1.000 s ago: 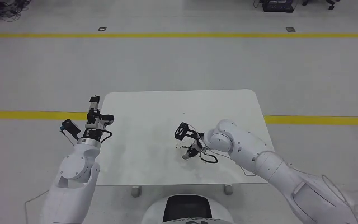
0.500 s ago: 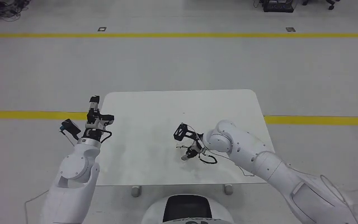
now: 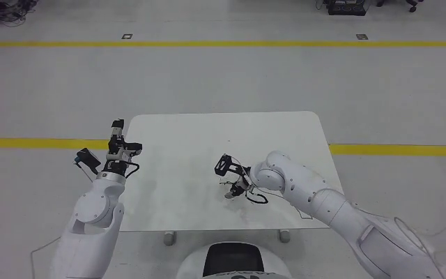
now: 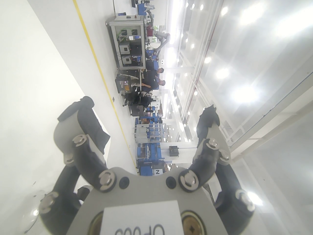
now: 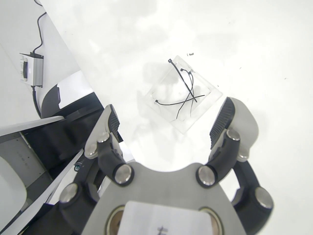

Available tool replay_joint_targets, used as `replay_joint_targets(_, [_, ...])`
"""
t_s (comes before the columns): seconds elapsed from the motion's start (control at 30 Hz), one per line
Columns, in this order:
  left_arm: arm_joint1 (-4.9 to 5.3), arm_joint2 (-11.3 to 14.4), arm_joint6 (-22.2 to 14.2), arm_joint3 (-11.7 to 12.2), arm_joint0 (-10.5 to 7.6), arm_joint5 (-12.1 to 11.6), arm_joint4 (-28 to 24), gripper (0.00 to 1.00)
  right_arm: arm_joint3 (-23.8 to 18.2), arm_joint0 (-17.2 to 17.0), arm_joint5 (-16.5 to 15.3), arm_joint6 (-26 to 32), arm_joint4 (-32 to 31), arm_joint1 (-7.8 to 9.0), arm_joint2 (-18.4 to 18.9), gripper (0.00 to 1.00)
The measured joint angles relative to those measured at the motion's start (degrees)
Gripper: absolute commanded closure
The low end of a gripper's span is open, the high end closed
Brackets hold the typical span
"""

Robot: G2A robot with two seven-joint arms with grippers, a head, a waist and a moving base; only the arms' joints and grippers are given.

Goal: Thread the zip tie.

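Zip ties point(image 5: 191, 96), black, several: lying crossed in clear tray point(image 5: 205, 108) on tabletop point(image 3: 209, 139), untouched.
Right hand point(image 5: 168, 105), spread and empty, has edged slightly sideways, tray just ahead of it; left hand point(image 4: 146, 105), spread, unmoved at tabletop's edge. Pick-up judged imminent.

Black zip ties point(image 5: 191, 97), clear tray point(image 5: 171, 86), white table point(image 3: 209, 139), pale grey floor point(image 3: 209, 77) with yellow stripes point(image 3: 209, 44).

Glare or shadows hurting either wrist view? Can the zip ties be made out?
Left wrist view: ceiling lights flare hard behind the open left pincer; wide lens bows straight lines. Right wrist view: soft shadows cross the clear tray, yet the black zip ties stand out against the white table, beyond the open right pincer.
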Motion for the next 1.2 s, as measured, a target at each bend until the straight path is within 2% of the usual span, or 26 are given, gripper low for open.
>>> replay_joint_targets(0.33, [0.00,0.00,0.00,0.00,0.00,0.00,0.00,0.00,1.32,-0.74,0.42,-2.05,-3.12,-0.90,-0.12,0.67])
replay_joint_targets(0.57, [0.00,0.00,0.00,0.00,0.00,0.00,0.00,0.00,1.75,-1.25,2.32,-2.29,-5.38,-1.79,-0.53,0.70])
replay_joint_targets(0.9, [0.00,0.00,0.00,0.00,0.00,0.00,0.00,0.00,4.06,-1.22,2.31,-3.97,-7.14,-3.48,-1.26,0.80])
replay_joint_targets(1.2, [0.00,0.00,0.00,0.00,0.00,0.00,0.00,0.00,7.36,-0.66,3.39,-4.55,-8.44,-5.46,-2.01,0.82])
